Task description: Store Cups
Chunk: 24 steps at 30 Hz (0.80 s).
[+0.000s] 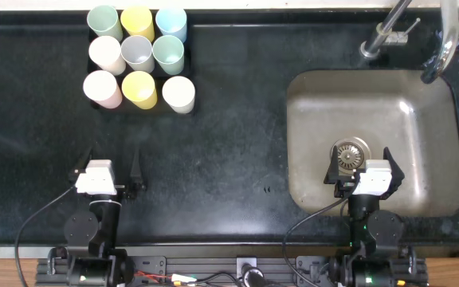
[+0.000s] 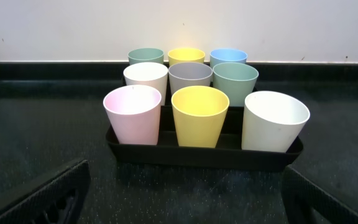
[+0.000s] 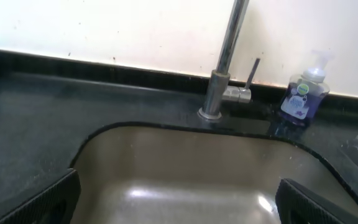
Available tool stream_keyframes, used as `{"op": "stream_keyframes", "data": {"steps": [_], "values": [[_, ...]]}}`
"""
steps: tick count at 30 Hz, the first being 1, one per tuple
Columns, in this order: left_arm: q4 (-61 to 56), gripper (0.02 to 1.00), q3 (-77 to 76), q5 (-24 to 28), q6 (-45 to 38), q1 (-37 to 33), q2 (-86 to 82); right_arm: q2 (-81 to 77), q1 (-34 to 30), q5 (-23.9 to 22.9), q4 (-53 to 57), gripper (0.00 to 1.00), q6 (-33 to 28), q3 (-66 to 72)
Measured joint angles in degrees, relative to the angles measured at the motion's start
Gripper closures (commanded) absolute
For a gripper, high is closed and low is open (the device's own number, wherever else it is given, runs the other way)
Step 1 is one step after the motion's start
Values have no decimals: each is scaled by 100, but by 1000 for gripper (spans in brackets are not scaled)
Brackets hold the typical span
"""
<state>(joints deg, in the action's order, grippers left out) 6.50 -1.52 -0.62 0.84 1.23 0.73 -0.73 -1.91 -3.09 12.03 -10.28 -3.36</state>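
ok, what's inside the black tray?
Nine cups sit in the tray, three rows of three, mouths up. Front row: pink cup, yellow cup, white cup. The cups cover most of the tray's floor, and the back rows' lower halves are hidden.

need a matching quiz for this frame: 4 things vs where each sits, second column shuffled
1. pink cup
2. blue cup
3. soap bottle
4. right gripper

A. over the sink
B. far row of the tray
C. beside the faucet
D. near row of the tray

Pairs: 1-D, 2-B, 3-C, 4-A
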Motion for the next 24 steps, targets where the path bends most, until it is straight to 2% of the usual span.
{"op": "stream_keyframes", "data": {"steps": [13, 24], "values": [[0, 18, 0, 2, 0, 0, 0, 0, 13, 15, -7, 5, 557, 0], [0, 20, 0, 2, 2, 0, 0, 0, 13, 28, -4, 7, 625, 0]]}}
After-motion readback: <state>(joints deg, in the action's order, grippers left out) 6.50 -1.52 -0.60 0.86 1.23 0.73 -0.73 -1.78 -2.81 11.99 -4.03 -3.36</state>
